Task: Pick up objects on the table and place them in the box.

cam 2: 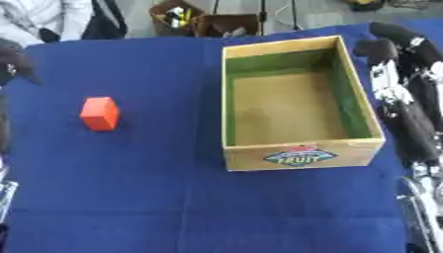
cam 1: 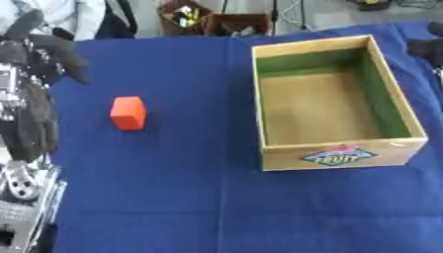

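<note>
An orange block [cam 1: 128, 112] lies on the blue tablecloth, left of centre. A wooden box [cam 1: 414, 118] with a green lining and a fruit label on its front wall stands to the right, with nothing in it. My left hand [cam 1: 48, 47] hangs at the left edge, black fingers spread and bent, a short way up and left of the block and apart from it. My right hand [cam 2: 400, 42] is raised beside the box's right wall, fingers relaxed, holding nothing.
The blue cloth [cam 1: 173, 197] covers the table. Beyond the far edge stands a brown crate [cam 1: 207, 20] with clutter, and a person in light clothing [cam 1: 61, 15] is at the far left. My forearms run along both side edges.
</note>
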Controlling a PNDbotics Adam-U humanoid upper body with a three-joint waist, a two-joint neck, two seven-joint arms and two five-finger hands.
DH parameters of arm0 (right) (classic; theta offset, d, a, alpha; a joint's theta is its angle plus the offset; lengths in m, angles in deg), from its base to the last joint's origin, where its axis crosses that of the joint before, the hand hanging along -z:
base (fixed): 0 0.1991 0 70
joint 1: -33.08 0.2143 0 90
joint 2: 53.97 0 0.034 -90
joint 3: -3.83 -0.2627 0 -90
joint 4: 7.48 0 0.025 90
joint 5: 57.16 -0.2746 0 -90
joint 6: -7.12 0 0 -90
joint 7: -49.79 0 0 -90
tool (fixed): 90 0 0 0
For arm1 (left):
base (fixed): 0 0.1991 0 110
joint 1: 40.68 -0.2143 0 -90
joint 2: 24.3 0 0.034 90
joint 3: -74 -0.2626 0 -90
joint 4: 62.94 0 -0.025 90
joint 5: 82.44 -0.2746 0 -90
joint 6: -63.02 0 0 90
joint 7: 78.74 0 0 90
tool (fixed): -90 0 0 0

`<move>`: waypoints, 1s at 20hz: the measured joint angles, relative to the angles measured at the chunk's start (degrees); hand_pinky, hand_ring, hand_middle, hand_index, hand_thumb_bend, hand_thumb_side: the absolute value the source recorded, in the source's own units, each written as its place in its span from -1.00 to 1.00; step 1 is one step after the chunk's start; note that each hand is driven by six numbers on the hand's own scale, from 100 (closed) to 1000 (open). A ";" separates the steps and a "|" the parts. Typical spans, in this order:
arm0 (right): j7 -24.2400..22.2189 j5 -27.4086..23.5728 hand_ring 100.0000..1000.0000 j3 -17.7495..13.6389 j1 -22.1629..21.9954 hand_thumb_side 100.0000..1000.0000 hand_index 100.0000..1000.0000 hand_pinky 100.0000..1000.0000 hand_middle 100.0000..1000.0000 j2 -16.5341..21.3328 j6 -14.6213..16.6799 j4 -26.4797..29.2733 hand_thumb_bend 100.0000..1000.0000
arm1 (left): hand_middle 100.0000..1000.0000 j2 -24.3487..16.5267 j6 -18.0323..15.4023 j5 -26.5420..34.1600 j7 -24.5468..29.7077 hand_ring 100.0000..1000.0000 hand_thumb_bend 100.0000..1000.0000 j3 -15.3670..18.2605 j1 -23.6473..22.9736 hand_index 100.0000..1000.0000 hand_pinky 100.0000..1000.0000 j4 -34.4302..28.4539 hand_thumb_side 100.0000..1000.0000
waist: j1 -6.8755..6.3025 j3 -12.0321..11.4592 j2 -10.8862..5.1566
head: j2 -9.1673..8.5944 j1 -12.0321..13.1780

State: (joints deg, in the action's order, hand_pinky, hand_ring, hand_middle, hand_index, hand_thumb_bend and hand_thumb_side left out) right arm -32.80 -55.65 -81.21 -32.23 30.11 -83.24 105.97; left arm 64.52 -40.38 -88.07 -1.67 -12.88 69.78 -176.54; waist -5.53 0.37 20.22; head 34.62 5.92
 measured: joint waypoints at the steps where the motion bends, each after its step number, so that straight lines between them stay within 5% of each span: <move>1: -0.01 0.00 0.60 0.00 -0.01 0.07 0.58 0.93 0.10 0.12 -0.01 0.00 -1.00 | 0.04 -1.67 0.59 -0.46 0.02 -0.04 -1.00 -0.06 0.47 0.74 -0.30 0.00 1.00 | -0.02 0.02 -0.02 | 0.00 -0.01; 11: -0.31 0.00 0.60 0.01 -0.42 0.09 0.58 0.93 0.10 0.82 -0.15 0.00 -1.00 | 0.18 -14.25 6.80 -1.29 4.07 0.11 -1.00 -2.27 4.07 0.83 -0.18 -0.01 0.83 | -0.12 0.57 -0.05 | 0.02 0.00; 20: -0.29 0.00 0.60 -0.01 -0.43 0.10 0.58 0.93 0.10 1.31 -0.15 0.00 -1.00 | 0.42 -24.09 13.50 -6.33 15.00 0.40 -1.00 -3.45 5.41 0.93 0.07 -0.04 0.61 | -0.30 0.72 -0.04 | 0.04 0.04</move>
State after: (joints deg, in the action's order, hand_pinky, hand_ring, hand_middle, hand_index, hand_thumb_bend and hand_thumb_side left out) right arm -33.08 -55.65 -81.22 -32.66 31.42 -83.39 105.97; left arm 40.43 -26.87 -94.41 13.33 -16.33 75.19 -176.58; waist -5.83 1.09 20.18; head 34.66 5.96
